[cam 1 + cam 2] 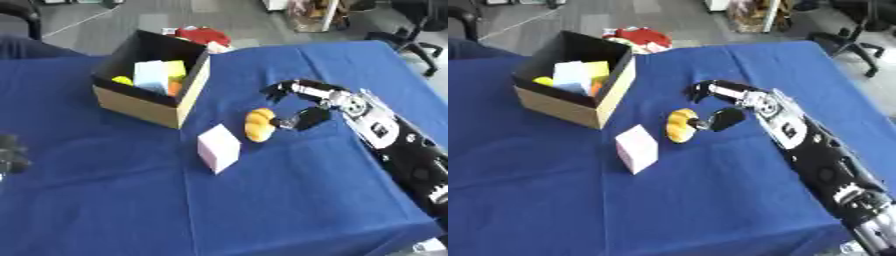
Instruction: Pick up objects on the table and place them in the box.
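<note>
At the left edge a dark hand (12,154) barely shows; its fingers cannot be made out. The open tan cardboard box (147,107) holds light blue, yellow and orange blocks. Right of it a pale pink cube (218,148) stands alone on the blue tablecloth (262,210). A rounded orange-yellow object (258,125) lies beside the cube, with the black right hand (308,107) spread wide around it and the thumb tip not yet touching.

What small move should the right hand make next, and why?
Probably lower and close the right hand around the round orange-yellow object. Its thumb is still just above the object while the fingers arch open above, and the object rests on the blue tablecloth, outside the open cardboard box.
</note>
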You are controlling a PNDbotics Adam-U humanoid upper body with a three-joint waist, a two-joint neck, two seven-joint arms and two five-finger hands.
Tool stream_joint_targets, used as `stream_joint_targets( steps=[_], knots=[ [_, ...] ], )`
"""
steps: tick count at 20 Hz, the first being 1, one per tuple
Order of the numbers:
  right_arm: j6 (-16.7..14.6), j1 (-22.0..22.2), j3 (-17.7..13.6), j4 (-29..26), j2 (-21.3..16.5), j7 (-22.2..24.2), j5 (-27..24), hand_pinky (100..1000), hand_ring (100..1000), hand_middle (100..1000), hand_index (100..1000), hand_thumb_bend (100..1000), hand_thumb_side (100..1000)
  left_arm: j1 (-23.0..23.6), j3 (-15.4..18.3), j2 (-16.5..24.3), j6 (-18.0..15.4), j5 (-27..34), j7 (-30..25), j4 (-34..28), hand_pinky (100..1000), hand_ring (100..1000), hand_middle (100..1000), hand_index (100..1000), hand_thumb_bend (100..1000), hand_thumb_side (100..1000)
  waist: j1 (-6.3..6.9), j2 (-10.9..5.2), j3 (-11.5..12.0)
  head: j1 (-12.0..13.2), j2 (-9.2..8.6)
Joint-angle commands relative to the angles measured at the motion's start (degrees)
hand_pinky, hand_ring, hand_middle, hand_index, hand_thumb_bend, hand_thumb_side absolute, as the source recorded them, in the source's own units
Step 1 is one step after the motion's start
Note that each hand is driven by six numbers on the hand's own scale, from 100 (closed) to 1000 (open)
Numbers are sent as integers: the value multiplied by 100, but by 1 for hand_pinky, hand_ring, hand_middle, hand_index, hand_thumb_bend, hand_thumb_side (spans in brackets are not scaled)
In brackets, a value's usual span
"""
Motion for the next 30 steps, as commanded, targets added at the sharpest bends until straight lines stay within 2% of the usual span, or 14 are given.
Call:
stream_joint_targets(
  steps=[1,14,18,22,27,28,30],
  knots=[
    [-51,-113,-5,80,-105,118,245,1000,854,824,940,374,318,-45,24,68,-1,29,-19,-80,715,635,637,796,346,607,-14,-102,9,-8,-2],
    [-192,-240,77,444,118,78,801,1000,855,820,934,380,309,-44,21,55,-1,37,-22,-85,716,637,637,795,340,608,5,-104,17,-51,-30],
    [-200,-292,82,512,203,-68,922,1000,846,802,916,377,302,-44,20,52,-1,42,-25,-87,716,637,638,796,339,609,8,-102,23,-70,-35],
    [-134,-360,99,555,295,-334,1143,1000,829,752,873,377,291,-44,18,46,0,43,-28,-85,716,637,638,795,336,610,10,-101,32,-90,-38],
    [-66,-419,130,599,396,-717,1467,998,801,663,806,323,233,-48,19,42,-1,46,-28,-87,716,637,638,795,335,610,17,-100,45,-106,-38],
    [-46,-427,129,602,411,-818,1527,986,785,614,766,313,203,-49,20,40,0,46,-27,-87,716,637,638,795,335,610,17,-101,46,-110,-40],
    [4,-434,134,605,436,-1064,1665,974,768,572,721,305,166,-52,18,38,0,47,-28,-87,716,637,638,795,334,610,17,-101,46,-114,-40]
  ],
)
